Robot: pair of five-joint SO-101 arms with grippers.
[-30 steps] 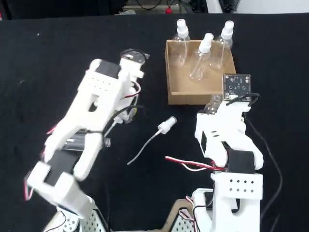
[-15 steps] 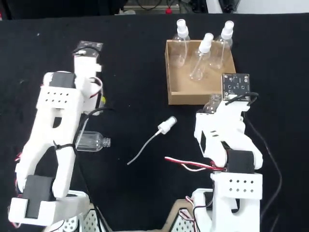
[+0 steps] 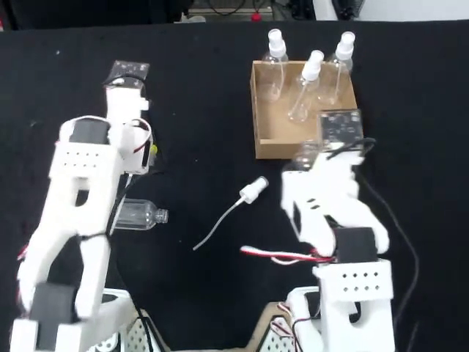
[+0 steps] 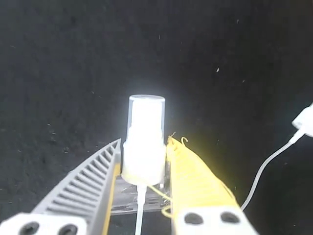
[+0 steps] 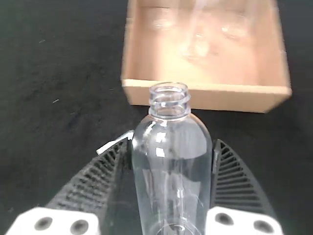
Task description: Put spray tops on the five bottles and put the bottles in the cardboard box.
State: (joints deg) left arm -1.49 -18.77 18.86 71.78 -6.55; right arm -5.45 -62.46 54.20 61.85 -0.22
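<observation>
Pinching spray top, left gripper sits well apart from right gripper, clenched round uncapped bottle (neck pointing toward cardboard box).

It looks like a robotics lab or workshop. A table draped in black cloth carries two white plastic arms with bare red and white wires. Loose cables lie behind its far edge.

Black table cover; cables behind far edge.
</observation>
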